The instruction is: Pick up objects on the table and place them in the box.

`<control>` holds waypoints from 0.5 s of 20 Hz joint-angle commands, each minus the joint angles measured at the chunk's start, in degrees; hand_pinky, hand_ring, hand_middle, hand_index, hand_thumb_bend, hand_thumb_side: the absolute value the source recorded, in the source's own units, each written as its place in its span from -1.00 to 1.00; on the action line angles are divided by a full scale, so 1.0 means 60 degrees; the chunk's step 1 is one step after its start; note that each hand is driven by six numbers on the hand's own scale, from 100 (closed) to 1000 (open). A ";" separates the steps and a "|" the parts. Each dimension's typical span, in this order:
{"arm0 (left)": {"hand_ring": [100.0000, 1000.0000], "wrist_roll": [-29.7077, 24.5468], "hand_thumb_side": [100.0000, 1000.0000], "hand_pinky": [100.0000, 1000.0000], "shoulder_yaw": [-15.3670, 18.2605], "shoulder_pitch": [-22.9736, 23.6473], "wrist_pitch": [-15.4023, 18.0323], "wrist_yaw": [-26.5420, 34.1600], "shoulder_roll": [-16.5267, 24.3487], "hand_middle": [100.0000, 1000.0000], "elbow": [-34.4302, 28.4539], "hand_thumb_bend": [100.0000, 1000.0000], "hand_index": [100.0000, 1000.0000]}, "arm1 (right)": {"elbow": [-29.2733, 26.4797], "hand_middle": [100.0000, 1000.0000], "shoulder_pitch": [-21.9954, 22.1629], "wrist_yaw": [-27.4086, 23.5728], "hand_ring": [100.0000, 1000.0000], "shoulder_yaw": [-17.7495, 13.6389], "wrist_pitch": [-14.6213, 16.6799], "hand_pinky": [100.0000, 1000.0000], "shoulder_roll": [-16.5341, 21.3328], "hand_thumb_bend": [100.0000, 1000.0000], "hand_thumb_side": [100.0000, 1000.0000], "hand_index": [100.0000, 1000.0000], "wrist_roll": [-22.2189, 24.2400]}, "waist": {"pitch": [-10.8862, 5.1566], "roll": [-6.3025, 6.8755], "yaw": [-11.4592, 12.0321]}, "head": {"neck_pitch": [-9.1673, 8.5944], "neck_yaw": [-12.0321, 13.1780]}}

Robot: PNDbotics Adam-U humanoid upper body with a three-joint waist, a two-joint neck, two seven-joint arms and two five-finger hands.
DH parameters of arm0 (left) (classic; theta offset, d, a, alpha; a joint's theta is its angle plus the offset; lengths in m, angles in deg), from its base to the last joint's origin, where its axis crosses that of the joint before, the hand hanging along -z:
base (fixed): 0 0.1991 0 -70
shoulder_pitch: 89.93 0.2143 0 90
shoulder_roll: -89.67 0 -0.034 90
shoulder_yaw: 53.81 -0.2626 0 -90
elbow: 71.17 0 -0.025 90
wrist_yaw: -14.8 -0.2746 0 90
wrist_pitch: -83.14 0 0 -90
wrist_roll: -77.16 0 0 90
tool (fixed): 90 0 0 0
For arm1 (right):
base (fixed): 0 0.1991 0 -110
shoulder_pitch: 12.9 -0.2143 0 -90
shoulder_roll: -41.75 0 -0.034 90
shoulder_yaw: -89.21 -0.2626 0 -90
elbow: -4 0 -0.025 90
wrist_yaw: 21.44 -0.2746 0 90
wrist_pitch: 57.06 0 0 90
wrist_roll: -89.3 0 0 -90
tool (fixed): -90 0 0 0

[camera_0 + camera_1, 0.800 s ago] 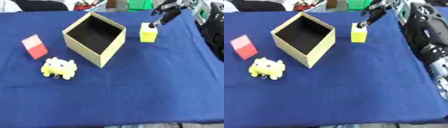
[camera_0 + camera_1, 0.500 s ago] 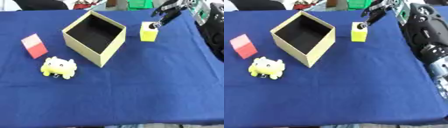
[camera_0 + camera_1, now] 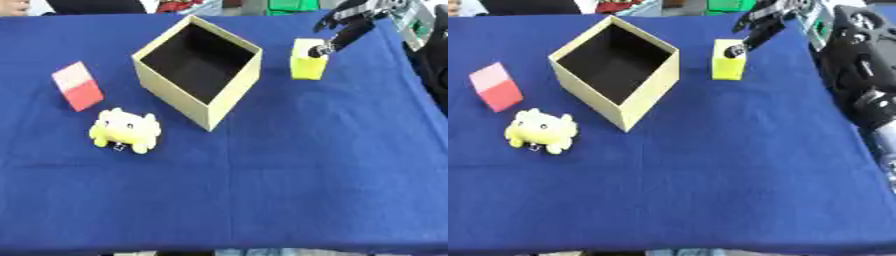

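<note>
While the box (image 3: 199, 70) sits open at centre, right hand (image 3: 346, 25), fingers relaxed & holding nothing, touches yellow block (image 3: 306, 67) at 2 o'clock.

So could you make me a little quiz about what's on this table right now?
1. True or false: the box already has an object inside.
2. Which object is the right hand touching? A) red block B) yellow block C) yellow plush toy
3. Fill in: the yellow plush toy lies on the box's ___ side.

Key:
1. False; it looks empty.
2. B, the yellow block; the red block lies far off.
3. Left.
</note>
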 commanded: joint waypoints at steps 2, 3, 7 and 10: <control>0.18 -0.0027 0.82 0.31 0.0039 -0.0054 0.0022 -0.0045 0.0090 0.35 -0.0180 -0.75 0.36 | -0.0269 1.00 -0.0336 0.0127 1.00 0.0033 0.0572 1.00 0.0136 -0.47 0.55 1.00 0.0539 | -0.0124 0.0016 0.0005 | -0.0093 0.0257; 0.18 -0.0029 0.82 0.31 0.0039 -0.0054 0.0021 -0.0050 0.0087 0.35 -0.0180 -0.75 0.36 | -0.0289 1.00 -0.0350 0.0149 1.00 0.0039 0.0572 1.00 0.0137 -0.46 0.55 1.00 0.0539 | -0.0114 0.0016 0.0006 | -0.0135 0.0315; 0.18 -0.0041 0.82 0.31 0.0032 -0.0065 0.0021 -0.0060 0.0082 0.35 -0.0180 -0.75 0.36 | -0.0338 1.00 -0.0378 0.0230 1.00 0.0070 0.0586 1.00 0.0153 -0.46 0.54 1.00 0.0539 | -0.0080 0.0011 0.0013 | -0.0254 0.0509; 0.18 -0.0049 0.82 0.31 0.0028 -0.0075 0.0023 -0.0059 0.0082 0.35 -0.0180 -0.75 0.36 | -0.0310 1.00 -0.0390 0.0306 1.00 0.0073 0.0579 1.00 0.0163 -0.44 0.54 1.00 0.0539 | -0.0061 0.0004 0.0030 | -0.0289 0.0535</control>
